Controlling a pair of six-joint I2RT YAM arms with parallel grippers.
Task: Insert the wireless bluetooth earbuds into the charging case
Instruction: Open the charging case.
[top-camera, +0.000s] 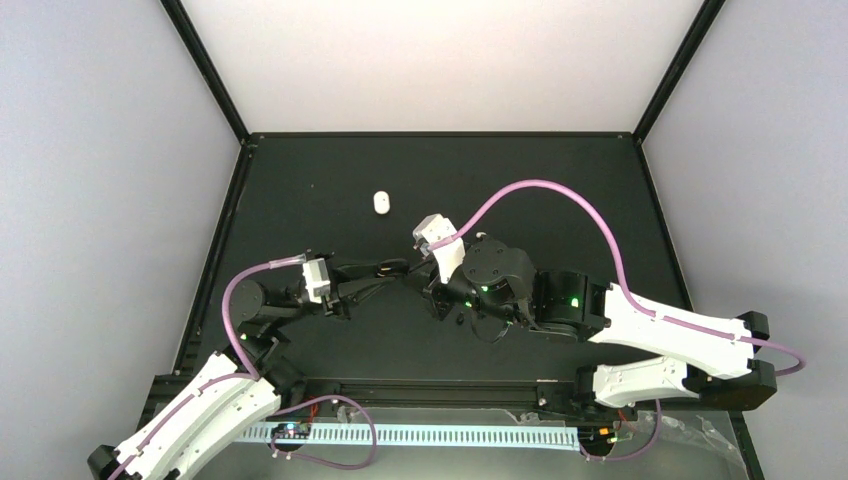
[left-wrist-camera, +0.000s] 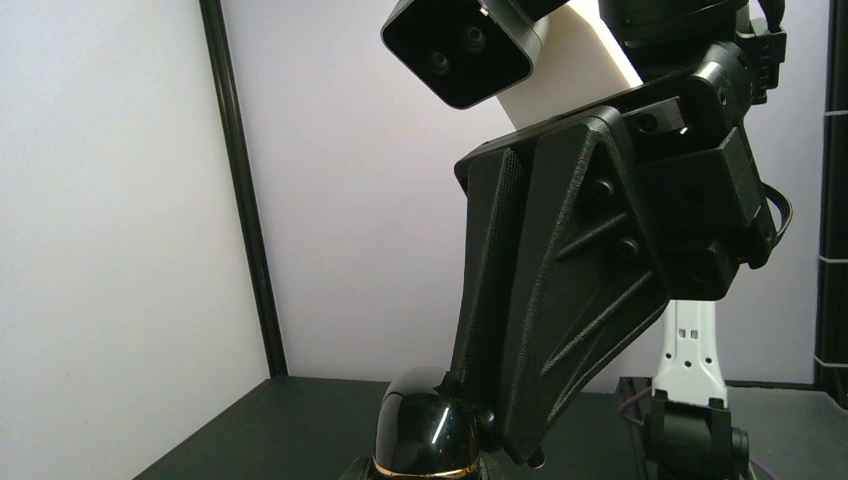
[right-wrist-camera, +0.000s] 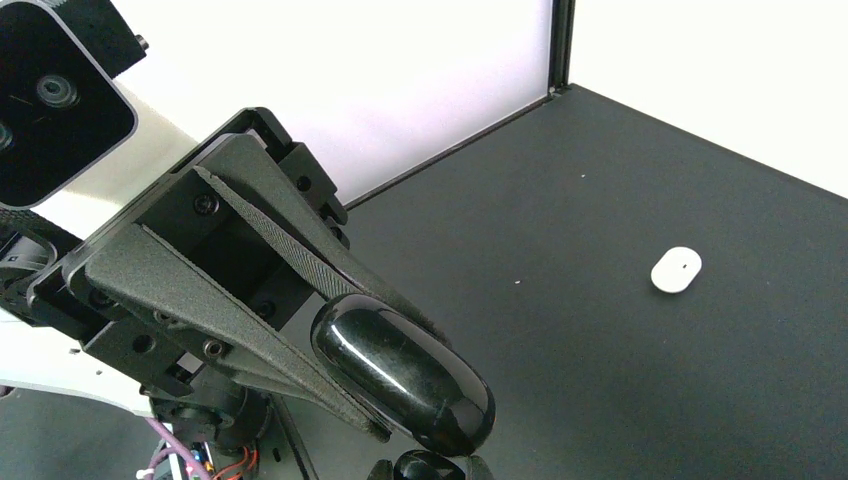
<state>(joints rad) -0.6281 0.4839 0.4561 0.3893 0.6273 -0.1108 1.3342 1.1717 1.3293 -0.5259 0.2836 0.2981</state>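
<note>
Left gripper (top-camera: 392, 270) clamping glossy black charging case (right-wrist-camera: 405, 375) above table (right-wrist-camera: 620, 160), steadying it for insertion; right gripper (left-wrist-camera: 518, 445) positioning tips at case, jaws nearly closed, contents indeterminable; 1 white oval piece lying on table, well apart.

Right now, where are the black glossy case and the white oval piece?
black glossy case (right-wrist-camera: 400, 372): right wrist view, middle of its shiny shell.
white oval piece (top-camera: 381, 203): top view, its centre.
</note>
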